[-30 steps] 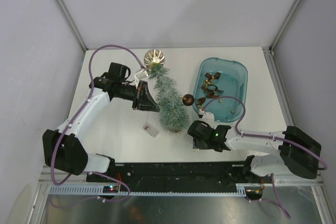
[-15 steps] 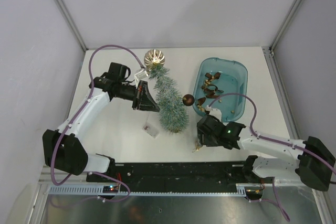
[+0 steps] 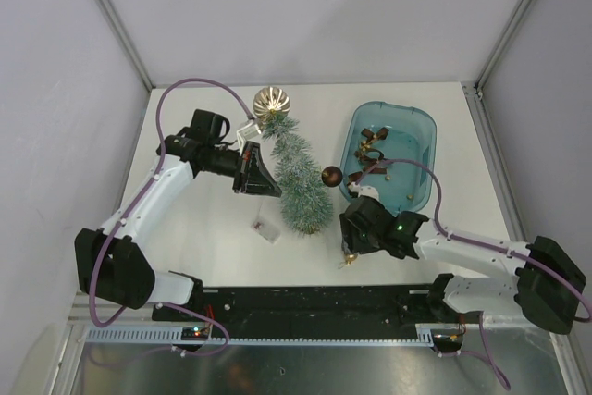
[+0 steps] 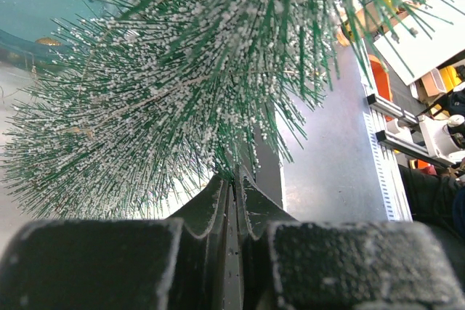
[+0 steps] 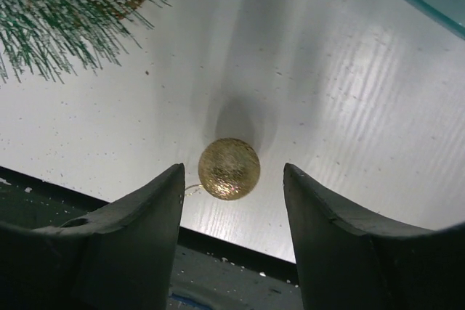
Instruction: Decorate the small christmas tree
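Observation:
The small christmas tree (image 3: 298,178) is a frosted-green cone that slants across the table's middle, with a large gold bauble (image 3: 272,101) at its tip. My left gripper (image 3: 262,180) is at its left side. In the left wrist view the jaws (image 4: 236,176) are shut on the tree's bristles (image 4: 167,92). A brown ball (image 3: 330,175) hangs at the tree's right side. My right gripper (image 3: 355,240) is open near the front edge. A small gold ball (image 5: 229,168) lies on the table between its fingers (image 5: 145,208), touching neither.
A blue tray (image 3: 418,131) at the back right holds several brown and gold ornaments. A small white tag (image 3: 266,228) lies left of the tree's base. The black front rail (image 3: 305,302) runs just in front of the gold ball (image 3: 350,257).
The right arm has shifted and its jaws have widened. A small gold ball now shows on the table by the front edge. The left arm and the tree have not moved.

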### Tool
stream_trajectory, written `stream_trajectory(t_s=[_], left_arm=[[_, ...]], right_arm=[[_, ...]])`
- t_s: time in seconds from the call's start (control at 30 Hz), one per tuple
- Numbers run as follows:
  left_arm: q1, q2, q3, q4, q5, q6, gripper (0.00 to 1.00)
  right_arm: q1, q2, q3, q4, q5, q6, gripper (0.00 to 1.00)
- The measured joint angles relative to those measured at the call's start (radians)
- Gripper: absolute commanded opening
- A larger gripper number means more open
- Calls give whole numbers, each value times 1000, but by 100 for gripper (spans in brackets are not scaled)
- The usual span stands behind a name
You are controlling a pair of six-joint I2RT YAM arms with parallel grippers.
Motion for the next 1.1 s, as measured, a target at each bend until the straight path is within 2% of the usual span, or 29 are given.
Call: stream_trajectory(t_s=[0.43,0.73,1.1], left_arm=[[0,0,1,0,0,0,10],[0,0,1,0,0,0,10],[0,0,1,0,0,0,10]], right_arm=[[-22,121,0,103,-74,-57,53],[-79,56,-70,92,-69,-23,47],[-93,-15,-111,37,-23,24,50]])
